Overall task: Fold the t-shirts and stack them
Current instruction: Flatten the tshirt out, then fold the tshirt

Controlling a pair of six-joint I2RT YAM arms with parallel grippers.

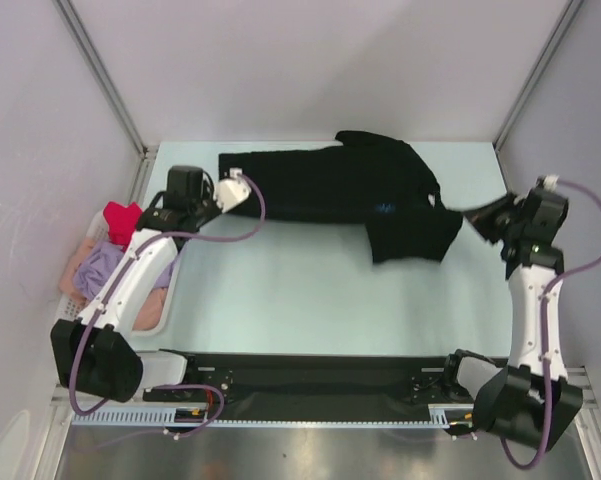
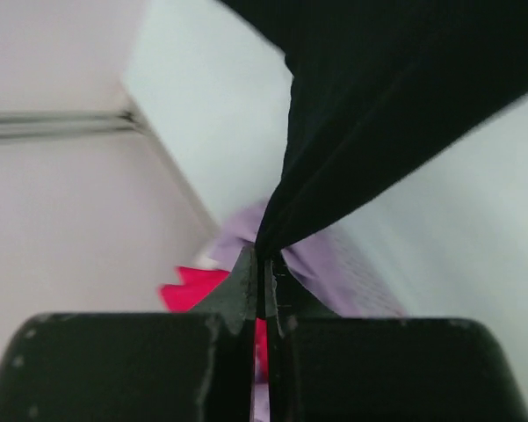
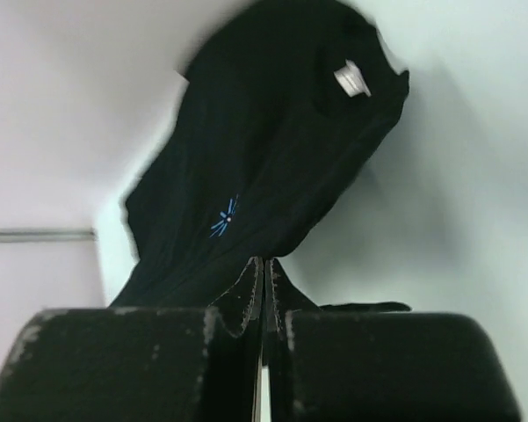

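Wrist cameras reveal left hand (image 2: 264, 258) and right hand (image 3: 264, 263) pinching black t-shirt (image 1: 330, 185).

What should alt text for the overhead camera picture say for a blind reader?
A large black t-shirt lies stretched across the far side of a pale table, the left gripper and right gripper each pinching one end. At the left edge, a white basket holds crumpled shirts in red, lavender and pink.
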